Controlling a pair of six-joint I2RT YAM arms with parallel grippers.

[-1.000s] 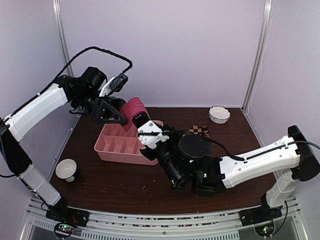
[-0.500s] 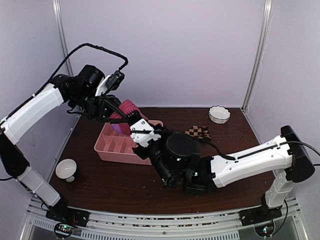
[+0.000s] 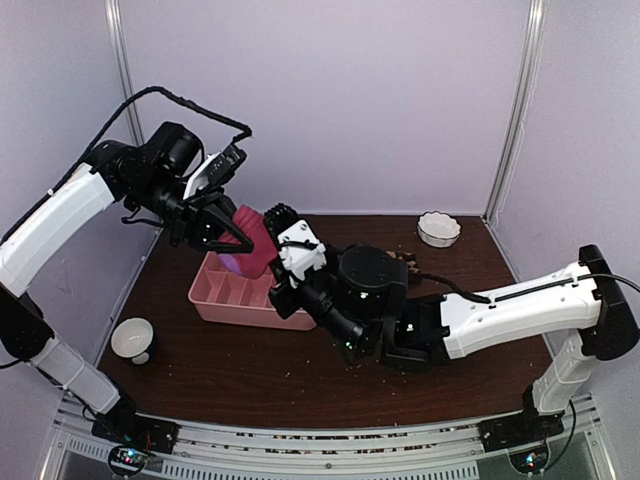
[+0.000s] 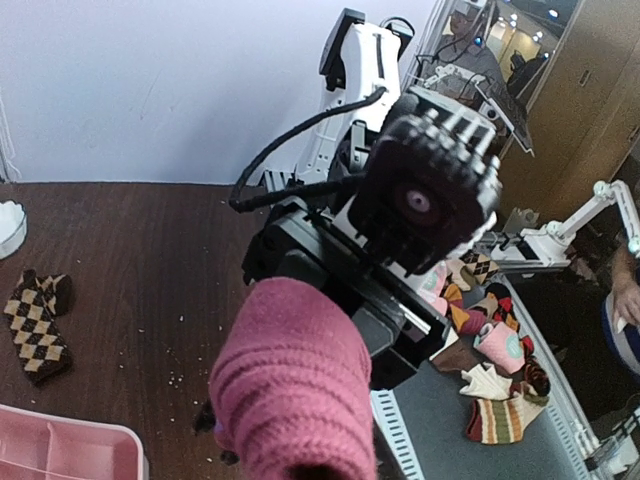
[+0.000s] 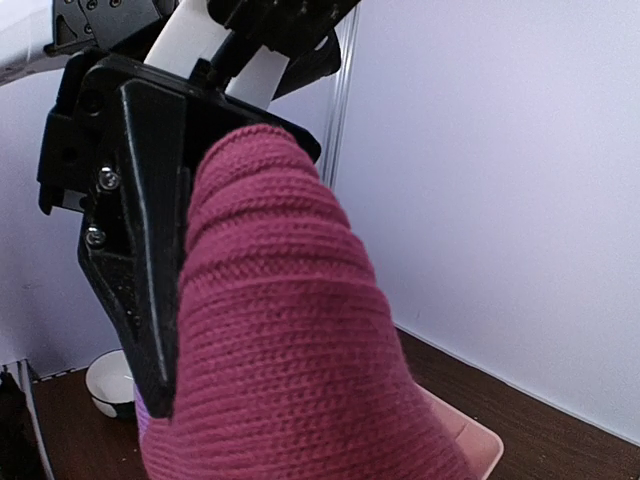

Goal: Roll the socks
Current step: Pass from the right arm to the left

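The pink sock [image 3: 252, 240] hangs in the air above the far end of the pink tray [image 3: 240, 312], bunched into a thick ribbed wad with its purple end drooping toward the compartments. It touches neither tray nor table [image 3: 220, 370].

The left gripper [image 3: 235, 238] comes at it from the left. One black finger lies flat against the knit in the right wrist view, and the jaws look nearly closed on the wad. The right gripper [image 3: 277, 218] meets it from the right, jaws drawn almost together with the fabric bulging out from between them. So both tools pinch the same short bundle, fingertips close together.

The checkered sock [image 4: 35, 320] lies flat on the table well to the right, far side, apart from everything and mostly hidden behind the right arm from above.

The main risk is the crowding: with both wrists nearly nose to nose, a twist to wind the fabric could knock finger against finger. A pull apart could drag the soft knit out of the weaker pinch. If either lets go, the wad likely unrolls and drops into the tray, awkward to fetch back.
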